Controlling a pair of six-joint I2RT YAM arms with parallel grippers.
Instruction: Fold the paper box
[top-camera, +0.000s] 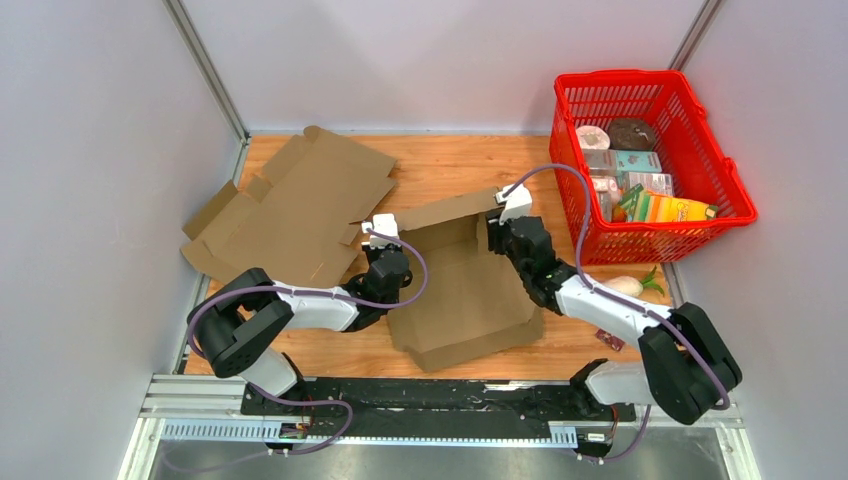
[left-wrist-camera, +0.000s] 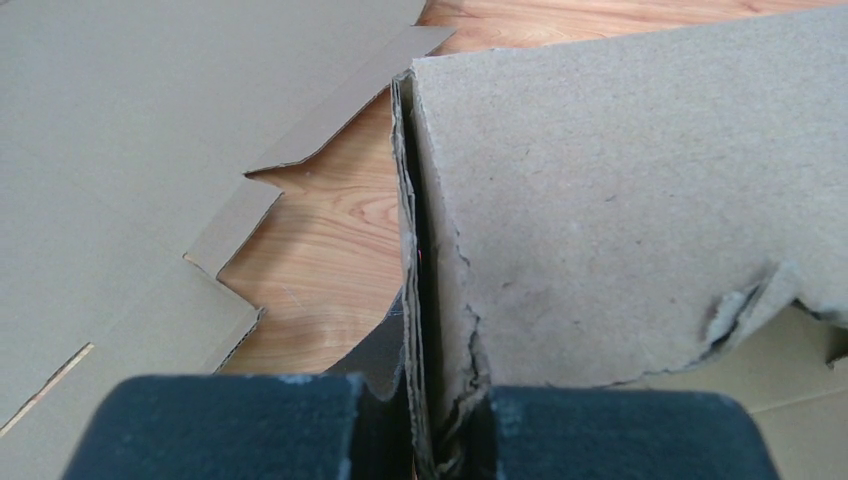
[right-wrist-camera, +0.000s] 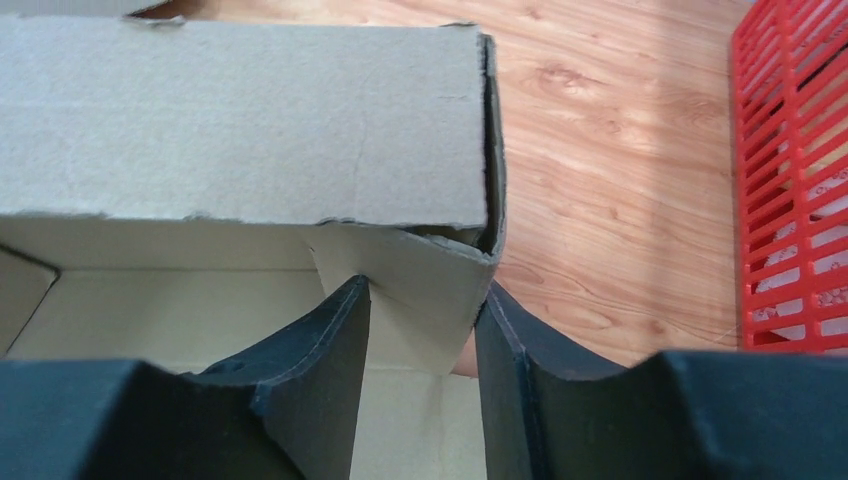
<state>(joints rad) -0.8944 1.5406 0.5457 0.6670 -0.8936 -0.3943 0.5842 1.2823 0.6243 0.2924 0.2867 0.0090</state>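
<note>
On the counter (top-camera: 440, 160), your left fingers (left-wrist-camera: 300, 425) clamp the box (top-camera: 460, 295) at its far left corner, right fingers (right-wrist-camera: 335, 345) closing on its far right corner, back wall upright.

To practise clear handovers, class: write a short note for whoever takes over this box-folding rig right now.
Left gripper: shut on the left wall of the paper box.
Right gripper: fingers astride its far-right corner; grip unclear.
The box sits mid-table, walls partly raised.
A flat cardboard sheet lies far left.
Left to do: probably secure the walls and finish folding.
</note>
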